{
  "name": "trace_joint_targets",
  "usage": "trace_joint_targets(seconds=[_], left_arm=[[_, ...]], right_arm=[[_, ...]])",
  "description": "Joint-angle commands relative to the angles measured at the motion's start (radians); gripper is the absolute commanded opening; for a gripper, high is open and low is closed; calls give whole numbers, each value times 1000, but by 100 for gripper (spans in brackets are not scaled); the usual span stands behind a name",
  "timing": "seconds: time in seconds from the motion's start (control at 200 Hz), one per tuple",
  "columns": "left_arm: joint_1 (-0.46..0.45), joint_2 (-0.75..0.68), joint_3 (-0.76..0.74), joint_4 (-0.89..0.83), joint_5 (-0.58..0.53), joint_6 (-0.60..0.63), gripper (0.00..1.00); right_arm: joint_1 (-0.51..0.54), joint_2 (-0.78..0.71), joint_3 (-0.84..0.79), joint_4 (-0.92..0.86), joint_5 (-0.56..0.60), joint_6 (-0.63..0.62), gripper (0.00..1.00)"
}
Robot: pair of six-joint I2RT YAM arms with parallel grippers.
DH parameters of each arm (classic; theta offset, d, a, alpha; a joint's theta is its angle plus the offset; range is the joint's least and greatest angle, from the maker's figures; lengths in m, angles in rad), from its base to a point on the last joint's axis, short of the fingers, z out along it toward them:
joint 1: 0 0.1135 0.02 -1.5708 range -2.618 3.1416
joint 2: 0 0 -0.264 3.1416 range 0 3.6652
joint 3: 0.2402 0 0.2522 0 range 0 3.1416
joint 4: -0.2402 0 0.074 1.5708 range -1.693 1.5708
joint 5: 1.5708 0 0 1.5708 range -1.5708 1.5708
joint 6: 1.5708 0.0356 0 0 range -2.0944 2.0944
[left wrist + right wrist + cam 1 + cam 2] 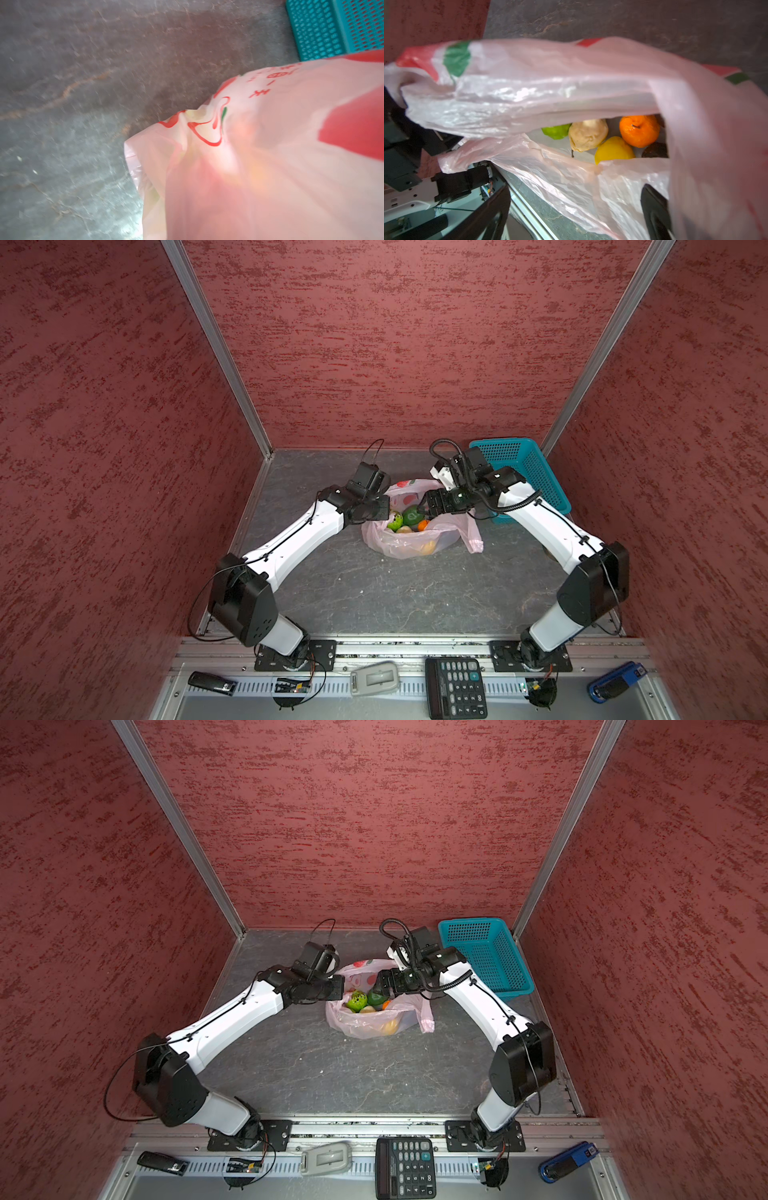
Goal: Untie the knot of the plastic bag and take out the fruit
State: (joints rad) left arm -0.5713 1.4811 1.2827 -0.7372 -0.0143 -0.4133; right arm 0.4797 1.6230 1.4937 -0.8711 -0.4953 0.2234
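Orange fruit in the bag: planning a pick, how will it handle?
The orange fruit looks round and glossy, so probably rolls and slips. Neighbours like the yellow fruit may steady it. The thin plastic bag likely flops over it.

Three-sided enclosure: red mottled walls (395, 344) (matte, streaked darker) meet at aluminium corner posts (220, 348). The floor (374, 593) is a grey, veined slab under even light. At the near edge, a metal rail (415, 649) borders a tray (353, 709) holding a calculator (456, 686).
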Motion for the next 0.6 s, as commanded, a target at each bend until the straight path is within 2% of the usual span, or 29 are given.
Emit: trace_joint_targets(seconds=[0.0, 0.22, 0.286, 0.351, 0.451, 0.481, 0.536, 0.591], left_arm=[[4, -63, -58, 64, 76, -77, 0], [-3, -143, -178, 141, 156, -123, 0], [-8, -174, -232, 181, 151, -127, 0], [-9, -196, -270, 207, 146, -133, 0], [-7, -224, -316, 242, 158, -129, 0], [-8, -234, -328, 253, 159, -123, 0], [-3, -247, -345, 268, 160, -111, 0], [7, -254, -354, 277, 174, -103, 0]], right_arm=[[45, -72, -57, 115, -74, 73, 99], [183, -146, -108, 159, 187, 136, 99], [202, -159, -132, 186, 191, 187, 99], [208, -163, -142, 227, 130, 243, 99], [236, -129, -90, 230, 98, 302, 99], [250, -110, -66, 206, 120, 312, 98], [278, -90, -51, 181, 174, 314, 89], [291, -75, -57, 168, 212, 331, 86]])
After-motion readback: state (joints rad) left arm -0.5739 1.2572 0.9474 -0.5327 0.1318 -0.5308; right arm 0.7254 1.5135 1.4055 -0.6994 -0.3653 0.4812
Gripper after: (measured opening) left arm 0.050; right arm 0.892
